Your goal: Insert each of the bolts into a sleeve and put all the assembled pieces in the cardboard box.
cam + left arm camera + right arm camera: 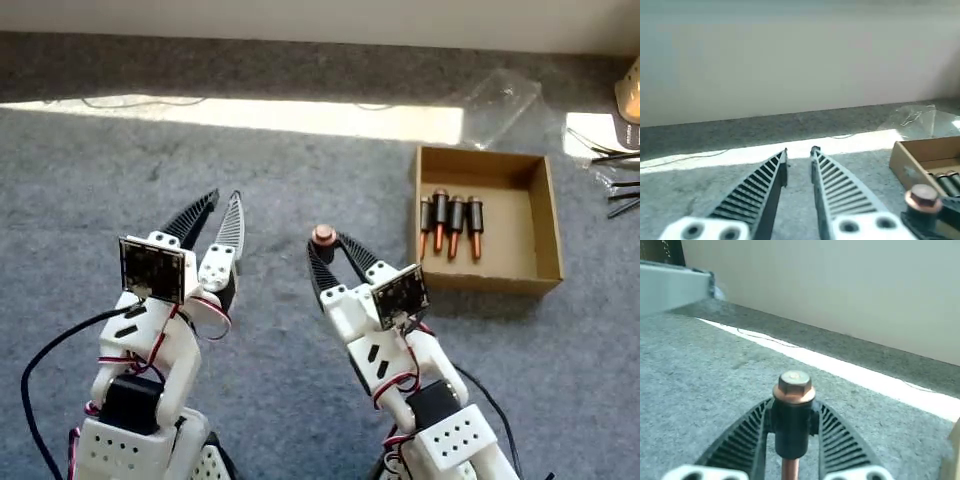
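High view: I am holding a bolt-and-sleeve assembly (323, 236) in my right gripper (329, 248), near the left wall of the cardboard box (480, 283) and not yet over its rim. My fingers are pinching the black sleeve (790, 432) from both sides, with the bolt already seated through it.

Four finished assemblies (450, 224) are lying side by side on the box floor against its far wall. By my reading that makes four pieces delivered and a fifth assembled but waiting to go in. What is left, as I am judging it, is carrying this one rightward over the near-left corner of the box and letting it go.

The piece I am gripping is standing close to upright. Its long axis is running top to bottom, its copper hex head (794, 387) is pointing up and its bare copper shank (789, 471) is pointing down out of the sleeve toward the grey carpet (280, 160). The four in the box are lying flat and parallel, heads toward the far wall and shanks pointing at the near wall.

My left gripper (224, 206) is hanging well to the left of the box, its fingers slightly spread and carrying nothing. A clear plastic bag (500, 100) is lying just beyond the box.
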{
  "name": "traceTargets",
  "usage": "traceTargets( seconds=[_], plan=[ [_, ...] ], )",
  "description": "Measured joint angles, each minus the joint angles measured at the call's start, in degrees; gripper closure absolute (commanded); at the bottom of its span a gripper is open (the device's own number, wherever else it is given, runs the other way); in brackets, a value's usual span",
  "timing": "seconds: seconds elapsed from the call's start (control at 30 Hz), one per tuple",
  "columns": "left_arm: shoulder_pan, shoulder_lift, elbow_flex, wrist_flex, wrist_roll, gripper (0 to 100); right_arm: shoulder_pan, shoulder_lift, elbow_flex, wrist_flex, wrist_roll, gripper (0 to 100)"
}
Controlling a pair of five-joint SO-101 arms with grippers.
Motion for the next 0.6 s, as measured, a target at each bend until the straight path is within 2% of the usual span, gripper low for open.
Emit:
traceTargets(
  seconds=[0.03, 0.13, 0.2, 0.6],
  plan=[
    [-1.1, 0.0, 0.0, 0.0, -2.5, 100, 0.8, 0.0, 0.0, 0.0, 0.0, 99.5],
    [-3.9, 0.0, 0.0, 0.0, -10.6, 99, 3.4, 0.0, 0.0, 0.0, 0.0, 99.5],
    [-5.2, 0.0, 0.0, 0.0, -13.0, 100, 5.3, 0.0, 0.0, 0.0, 0.0, 99.5],
    [-13.9, -2.8, 0.0, 6.1, -14.2, 100, 7.3, 0.0, 0.0, 0.0, 0.0, 99.5]
  ],
)
